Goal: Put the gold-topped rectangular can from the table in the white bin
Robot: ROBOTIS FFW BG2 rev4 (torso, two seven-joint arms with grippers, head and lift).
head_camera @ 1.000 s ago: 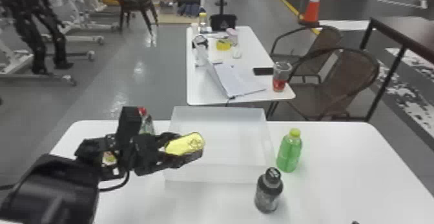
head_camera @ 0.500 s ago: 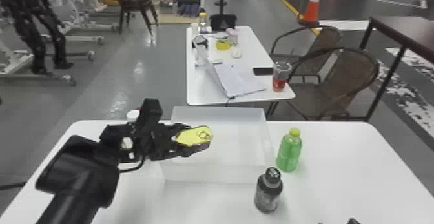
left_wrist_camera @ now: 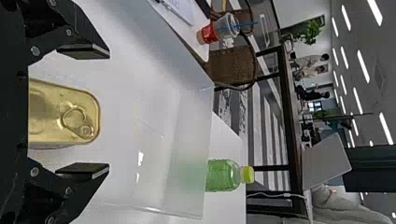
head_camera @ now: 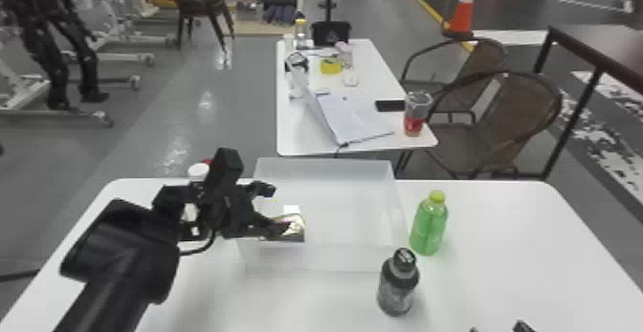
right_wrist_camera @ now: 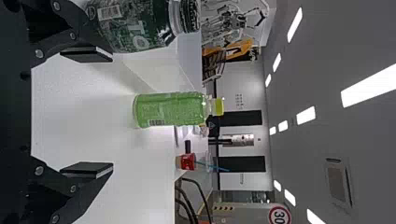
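the bin [head_camera: 325, 258] stands by the far edge of the worktop [head_camera: 507, 259], left of its middle. the can [head_camera: 297, 230] is over or in the bin's left part; which, i cannot tell. one bottle [head_camera: 429, 228] stands just right of the bin, another bottle [head_camera: 397, 288] before its near right corner. behind the worktop is a second table [head_camera: 306, 137], a cup [head_camera: 415, 116] at its near right corner.

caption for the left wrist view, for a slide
Gold-topped can between the parted fingers, with a green bottle beyond the white bin.
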